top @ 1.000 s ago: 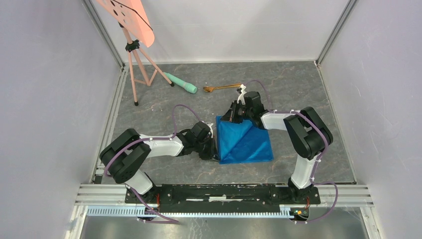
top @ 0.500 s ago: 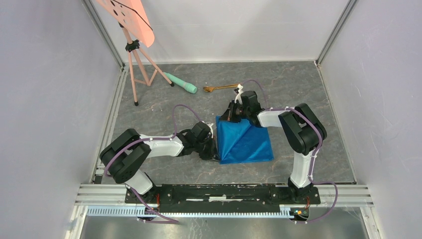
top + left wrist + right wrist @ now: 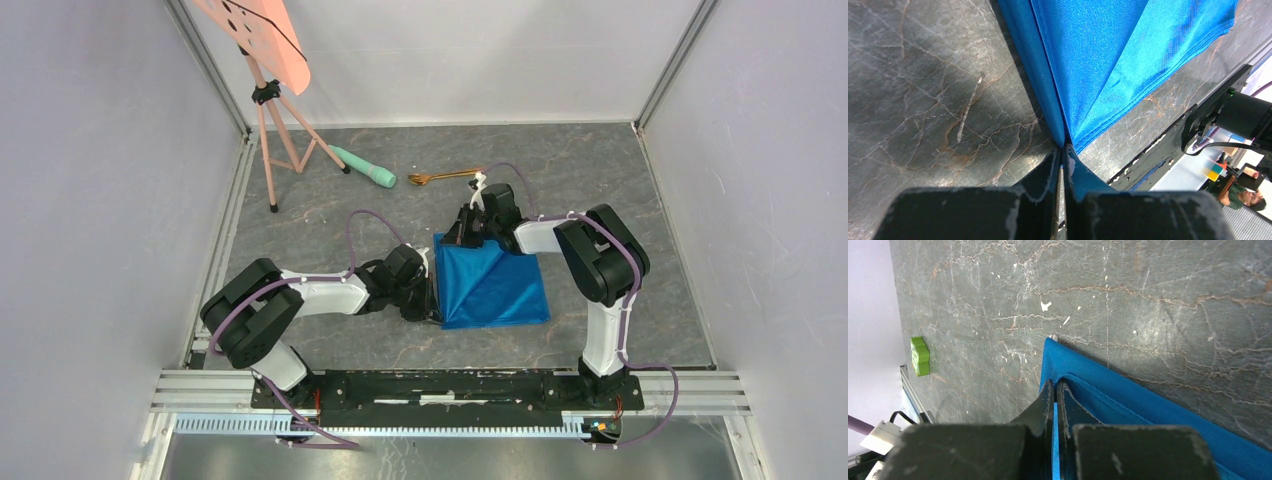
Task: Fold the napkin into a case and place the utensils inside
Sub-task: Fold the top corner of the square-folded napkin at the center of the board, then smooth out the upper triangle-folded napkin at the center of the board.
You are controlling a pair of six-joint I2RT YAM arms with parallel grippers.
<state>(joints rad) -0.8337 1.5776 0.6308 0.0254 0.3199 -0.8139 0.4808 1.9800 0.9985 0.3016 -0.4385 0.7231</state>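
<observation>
Left fingers (image 3: pixel 1042 176) and right fingers (image 3: pixel 1042 407) both pinching napkin (image 3: pixel 495 285) corners, arms bent low over the table (image 3: pixel 600 180).

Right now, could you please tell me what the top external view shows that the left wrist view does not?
Only the top view: the utensils, the mint-green cylinder and the right gripper. Only the left wrist view: up close, the left gripper shut on a corner of the napkin. Both: the blue napkin lying on the grey table.

The napkin (image 3: pixel 495 285) is bright blue, the table (image 3: pixel 600 180) veined dark grey, the utensils (image 3: pixel 447 176) copper-gold, the cylinder (image 3: pixel 366 168) mint-green.
</observation>
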